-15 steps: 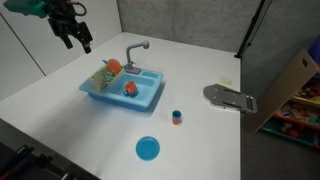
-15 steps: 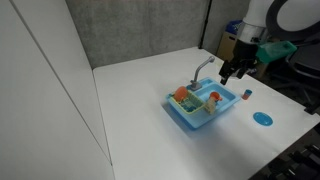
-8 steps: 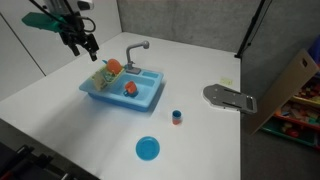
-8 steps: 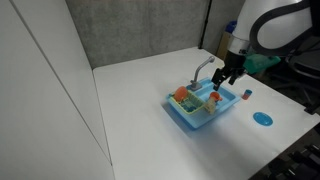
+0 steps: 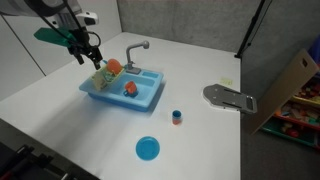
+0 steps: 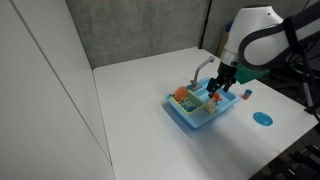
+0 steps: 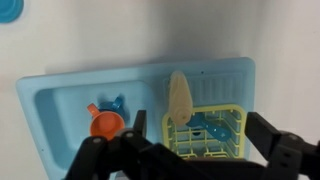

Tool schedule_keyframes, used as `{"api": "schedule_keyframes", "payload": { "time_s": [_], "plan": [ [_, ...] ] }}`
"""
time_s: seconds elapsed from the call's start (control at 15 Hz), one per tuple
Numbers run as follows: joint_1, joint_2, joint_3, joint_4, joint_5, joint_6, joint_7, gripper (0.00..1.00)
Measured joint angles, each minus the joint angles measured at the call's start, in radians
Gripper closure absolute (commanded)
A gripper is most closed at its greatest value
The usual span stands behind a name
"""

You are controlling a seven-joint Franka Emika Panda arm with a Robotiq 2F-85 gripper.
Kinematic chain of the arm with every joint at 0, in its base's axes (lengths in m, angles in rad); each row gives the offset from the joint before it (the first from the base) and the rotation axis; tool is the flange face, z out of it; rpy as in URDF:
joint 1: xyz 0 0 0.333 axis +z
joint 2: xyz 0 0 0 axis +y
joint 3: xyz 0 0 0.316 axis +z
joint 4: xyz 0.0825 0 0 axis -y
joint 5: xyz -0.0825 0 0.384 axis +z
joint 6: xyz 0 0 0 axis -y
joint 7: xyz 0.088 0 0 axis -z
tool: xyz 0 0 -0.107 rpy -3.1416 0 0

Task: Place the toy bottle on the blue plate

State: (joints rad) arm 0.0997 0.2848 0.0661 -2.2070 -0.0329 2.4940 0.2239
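Spreading wide across the bottom of the wrist view, the fingers (image 7: pixel 283 150) of the gripper (image 7: pixel 182 148) hold nothing; the jaws stand well apart. Above them, at frame centre, the toy bottle (image 7: pixel 180 96) rests against the top of the yellow rack (image 7: pixel 210 138) inside the toy sink (image 7: pixel 60 95); whether it stands or lies flat I cannot tell.

The step in hand looks to be the reach for the grasp. To do it well, I judge, come straight down with the bottle centred between the pads, keep both fingers clear of the rack's wire, and close across the bottle's narrow width. It is rounded and lumpy, so a pinch near its tip may slip.

An orange toy (image 7: pixel 105 124) lies in the left basin, apart from the bottle. The blue plate (image 5: pixel 148 149) sits on the white table (image 5: pixel 60 130) at lower centre of an exterior view, well apart from the sink, with a blue-and-red cylinder (image 5: pixel 177 118) near it. A rack of coloured toy bins (image 5: pixel 295 80) stands at the right edge.
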Motion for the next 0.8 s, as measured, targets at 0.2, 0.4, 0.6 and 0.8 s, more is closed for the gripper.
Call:
{"api": "schedule_keyframes", "payload": {
  "time_s": [0.2, 0.4, 0.6, 0.8],
  "plan": [
    [0.012, 0.031, -0.013, 0.019, 0.000, 0.000, 0.005, 0.00],
    [0.021, 0.064, -0.025, 0.039, 0.000, 0.000, 0.010, 0.00],
    [0.033, 0.099, -0.039, 0.064, -0.010, 0.000, 0.024, 0.00],
    [0.046, 0.130, -0.048, 0.088, -0.011, 0.001, 0.032, 0.00]
  ]
}}
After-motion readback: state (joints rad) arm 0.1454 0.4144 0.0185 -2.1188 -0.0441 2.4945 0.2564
